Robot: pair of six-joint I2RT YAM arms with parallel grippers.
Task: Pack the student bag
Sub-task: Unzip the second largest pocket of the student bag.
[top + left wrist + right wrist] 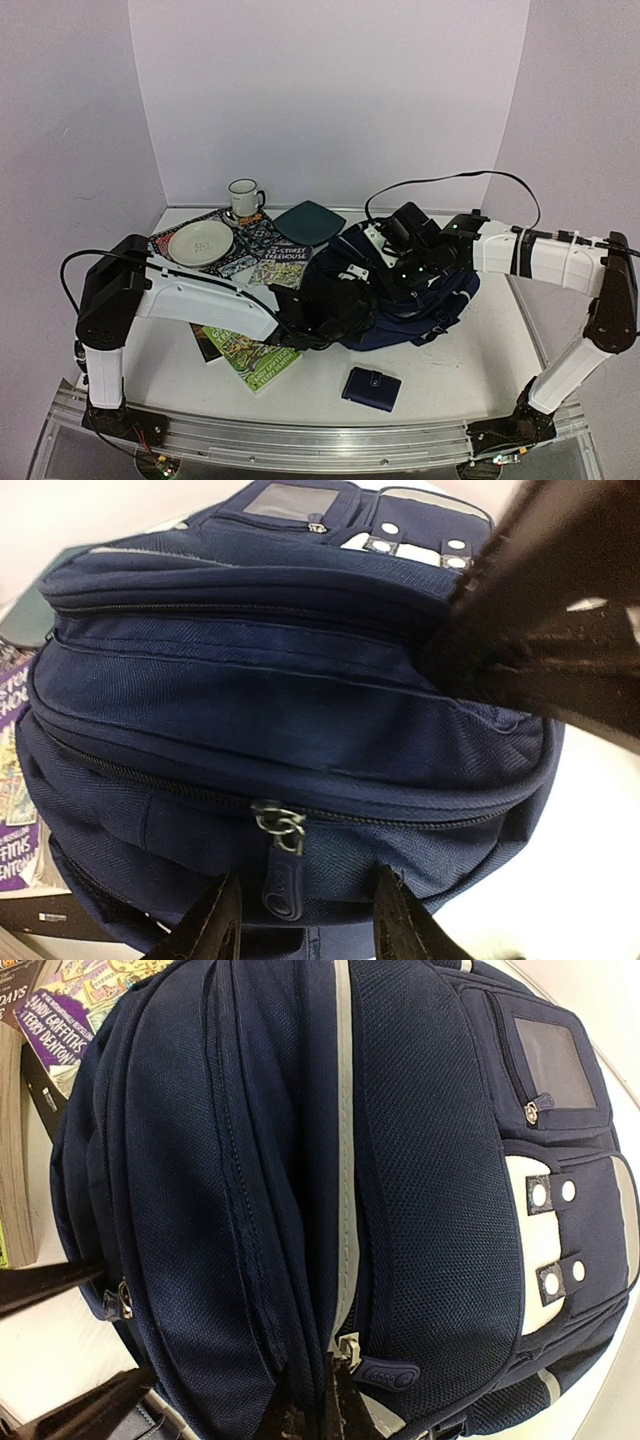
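Left wrist view: my left claw (305,930) is about half open with nothing in it. The zipper pull (283,872) hangs low in the centre of the frame, just ahead of the gap between the fingers and a little left of its middle. The zipper line runs side to side across the frame, so I judge this arm is the nearer one and must close on the pull itself. In the top view the student bag (430,300) lies right of centre, between both arms. My right claw (300,1422) is pinched tight on a fold of the bag, at the bottom centre of its own view.
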